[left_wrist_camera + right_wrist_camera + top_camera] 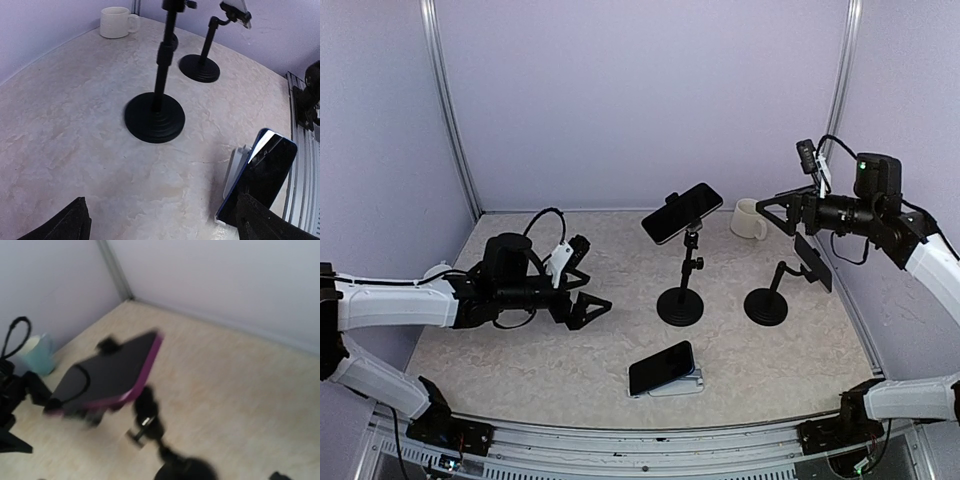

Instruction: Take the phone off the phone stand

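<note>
— Phone (682,212) location?
— Clamped on the stand (680,306) left of the mug (750,218). Likely light, stiff, slick, breakable: take its long edges. Left gripper (598,275) and right gripper (772,212) both gape, empty.

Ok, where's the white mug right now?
In the top view the white mug sits near the back wall, right of centre, just right of the phone on the tall middle stand and behind the shorter right stand.
</note>
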You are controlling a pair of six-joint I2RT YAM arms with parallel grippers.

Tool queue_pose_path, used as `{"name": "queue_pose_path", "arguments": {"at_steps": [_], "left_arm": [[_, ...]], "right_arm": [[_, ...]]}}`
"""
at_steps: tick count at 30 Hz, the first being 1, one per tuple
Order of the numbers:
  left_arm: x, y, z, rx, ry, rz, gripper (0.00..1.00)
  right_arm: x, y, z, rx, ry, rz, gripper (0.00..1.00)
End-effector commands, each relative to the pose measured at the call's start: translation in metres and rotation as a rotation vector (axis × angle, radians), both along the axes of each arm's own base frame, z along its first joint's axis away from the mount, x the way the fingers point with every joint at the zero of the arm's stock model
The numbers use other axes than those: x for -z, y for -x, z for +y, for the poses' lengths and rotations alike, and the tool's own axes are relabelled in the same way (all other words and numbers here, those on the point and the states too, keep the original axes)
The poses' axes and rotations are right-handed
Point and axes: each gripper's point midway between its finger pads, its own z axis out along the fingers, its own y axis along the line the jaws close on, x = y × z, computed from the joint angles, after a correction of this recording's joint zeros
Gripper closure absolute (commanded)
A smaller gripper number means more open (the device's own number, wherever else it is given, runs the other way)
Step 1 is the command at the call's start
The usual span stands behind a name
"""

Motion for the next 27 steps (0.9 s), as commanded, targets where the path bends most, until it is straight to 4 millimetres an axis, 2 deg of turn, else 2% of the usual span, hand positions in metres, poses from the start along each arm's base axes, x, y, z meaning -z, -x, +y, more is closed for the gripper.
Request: {"name": "queue_pose_path", "arguments": {"at_steps": [1, 11, 18, 23, 27], "left_arm": [[-0.005, 0.028, -0.023, 0.159, 0.036, -0.105, 0.01], [0.060, 0.082, -0.058, 0.301, -0.112, -0.059, 0.01], [0.101, 0.108, -0.055, 0.331, -0.224, -0.024, 0.01], [0.130, 0.123, -0.059, 0.378, -0.316, -0.004, 0.01], [0.140, 0.125, -0.065, 0.397, -0.344, -0.006, 0.01]], "right_arm": [[0.020, 0.028, 0.013, -0.062, 0.000, 0.092, 0.05], [0.051, 0.069, 0.041, -0.175, 0.013, 0.165, 0.10], [0.063, 0.085, 0.047, -0.215, -0.005, 0.196, 0.11], [0.072, 0.091, 0.050, -0.241, -0.026, 0.213, 0.11], [0.075, 0.093, 0.051, -0.254, -0.035, 0.223, 0.11]]}}
